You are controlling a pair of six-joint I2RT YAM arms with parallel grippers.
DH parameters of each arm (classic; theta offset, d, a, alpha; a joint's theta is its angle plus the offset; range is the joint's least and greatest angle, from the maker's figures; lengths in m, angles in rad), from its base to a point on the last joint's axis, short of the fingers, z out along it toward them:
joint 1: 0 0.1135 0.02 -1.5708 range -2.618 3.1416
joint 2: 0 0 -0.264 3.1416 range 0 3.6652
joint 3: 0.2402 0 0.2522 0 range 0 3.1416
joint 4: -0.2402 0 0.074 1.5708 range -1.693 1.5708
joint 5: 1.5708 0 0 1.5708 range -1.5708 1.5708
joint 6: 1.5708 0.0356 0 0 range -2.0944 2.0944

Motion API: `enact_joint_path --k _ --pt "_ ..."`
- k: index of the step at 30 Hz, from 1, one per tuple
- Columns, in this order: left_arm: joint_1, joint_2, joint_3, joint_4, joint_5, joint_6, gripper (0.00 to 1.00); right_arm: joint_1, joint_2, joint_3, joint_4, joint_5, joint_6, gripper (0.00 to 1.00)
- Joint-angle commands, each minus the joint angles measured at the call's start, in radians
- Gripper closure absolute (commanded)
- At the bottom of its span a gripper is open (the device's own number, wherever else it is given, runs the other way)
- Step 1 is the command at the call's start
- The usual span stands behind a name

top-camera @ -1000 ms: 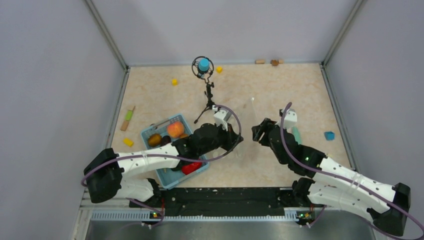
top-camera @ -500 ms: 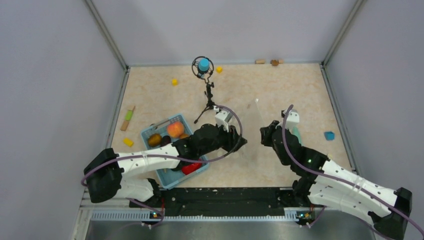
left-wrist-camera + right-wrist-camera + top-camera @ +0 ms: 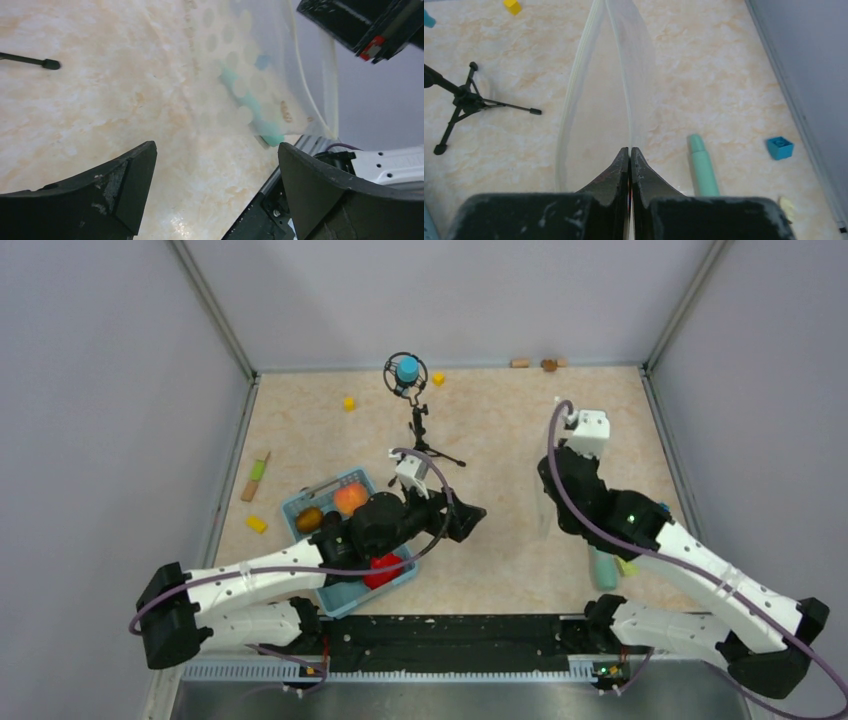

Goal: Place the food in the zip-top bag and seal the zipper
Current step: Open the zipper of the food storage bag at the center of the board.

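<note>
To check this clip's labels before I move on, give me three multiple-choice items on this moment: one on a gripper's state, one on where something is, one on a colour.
1. The right gripper is: A open and empty; B shut on the zip-top bag; C shut on a yellow cube.
2. The red pepper lies: A in the blue basket; B in the bag; C against the far wall.
3. The stick beside the bag is: A red; B black; C teal.

Answers:
1 B, its jaws meet on the bag's edge in the right wrist view.
2 A, from above it shows in the basket's near corner.
3 C, its colour is plain in the right wrist view.
</note>
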Motion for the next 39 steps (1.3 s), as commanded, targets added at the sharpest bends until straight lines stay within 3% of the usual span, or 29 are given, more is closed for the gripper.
enact_joint_path --k 1,5,11,19,27,39 --pt "-0.003 -0.062 -0.033 -0.093 -0.168 -0.013 0.04 -0.008 0.163 0.153 -0.079 0.058 -0.183 1.0" --pt "-0.003 -0.12 -0.06 -0.171 -0.274 -0.052 0.04 -0.005 0.36 0.162 -0.008 -0.063 -0.204 1.0" --pt "-0.002 -0.167 -0.125 -0.205 -0.384 -0.138 0.04 0.001 0.523 0.091 0.152 -0.299 -0.044 1.0" --pt "-0.001 -0.075 -0.13 -0.143 -0.395 -0.207 0.04 0.006 0.388 -0.087 0.318 -0.472 0.03 1.0" --pt "0.011 0.148 0.012 -0.157 -0.335 -0.252 0.04 0.006 0.181 -0.233 0.447 -0.581 0.031 1.0" --pt "0.024 0.243 0.055 -0.117 -0.282 -0.301 0.04 0.006 0.203 -0.255 0.442 -0.559 0.047 1.0"
